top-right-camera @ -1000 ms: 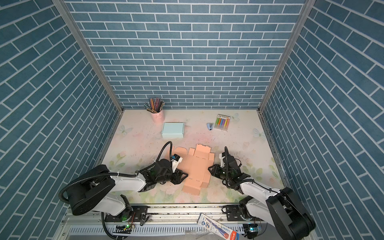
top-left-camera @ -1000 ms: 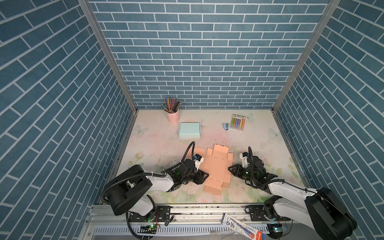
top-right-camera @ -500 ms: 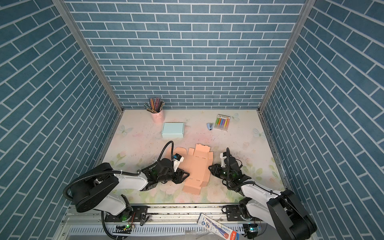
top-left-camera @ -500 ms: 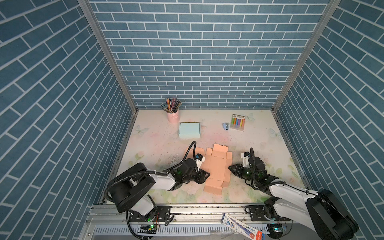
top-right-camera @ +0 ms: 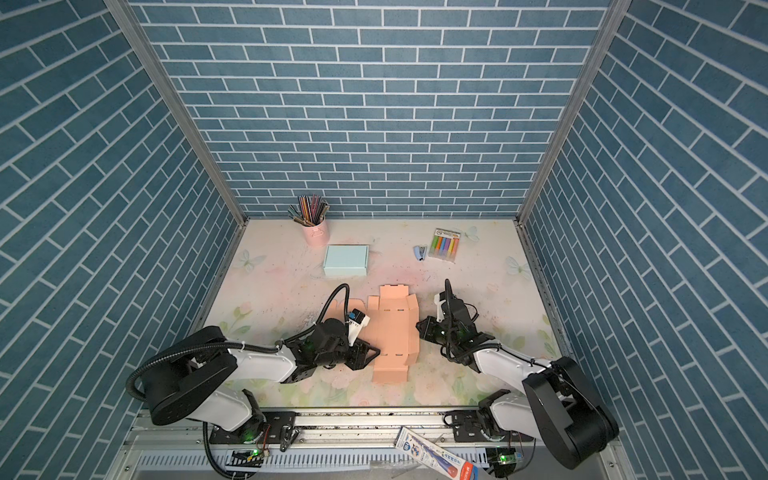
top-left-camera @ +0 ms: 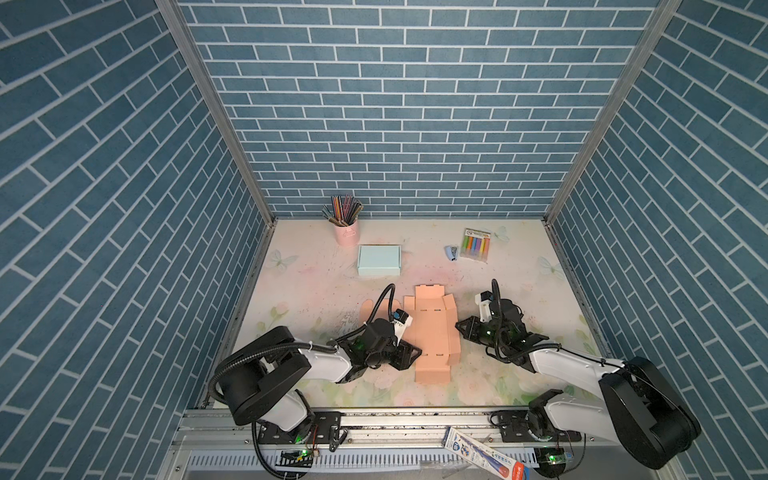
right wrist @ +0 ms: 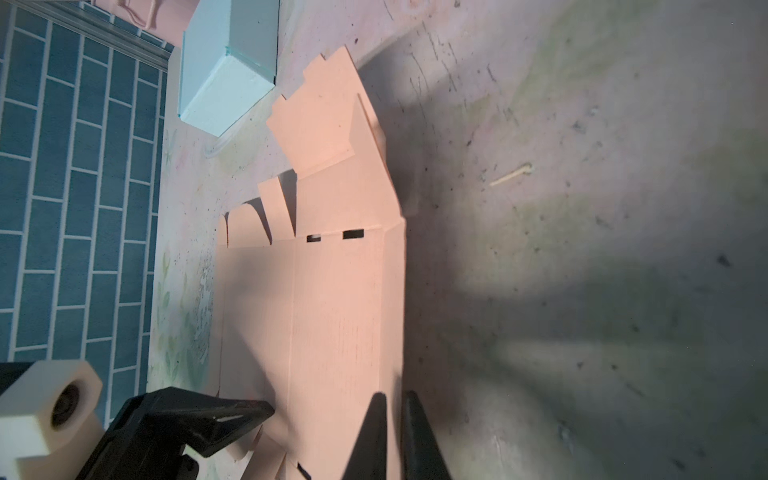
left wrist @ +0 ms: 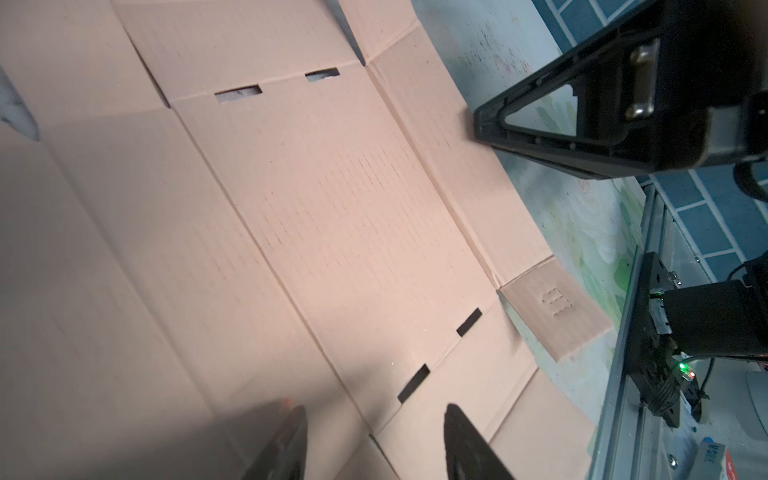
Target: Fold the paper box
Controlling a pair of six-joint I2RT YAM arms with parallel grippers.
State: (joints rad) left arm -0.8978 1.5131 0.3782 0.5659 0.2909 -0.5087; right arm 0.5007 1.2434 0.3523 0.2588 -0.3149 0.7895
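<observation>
peach cardboard lies nearest you: the box (top-left-camera: 432, 332) is spread unfolded on the table (top-left-camera: 311, 299), close to the front edge and between your two arms in both top views. your left gripper (top-left-camera: 413, 359) sits low over the sheet's left edge. in the left wrist view its fingers (left wrist: 286, 440) stand well spread, with flat panel and two slots showing between them, and they grip nothing. your right gripper (top-left-camera: 460, 328) meets the box's right side, where the long side flap is raised off the table. in the right wrist view its fingers (right wrist: 374, 432) are almost pressed together, pinching that flap's edge. at the box's far end, small tabs stand up from the sheet. farther back, a blue box (top-left-camera: 379, 260) rests closed, well apart from the peach one. near the back wall you have a stapler (top-left-camera: 452, 252) just beside a marker pack (top-left-camera: 476, 245) on the right, and a pink cup (top-left-camera: 347, 237) of pencils on the left.
</observation>
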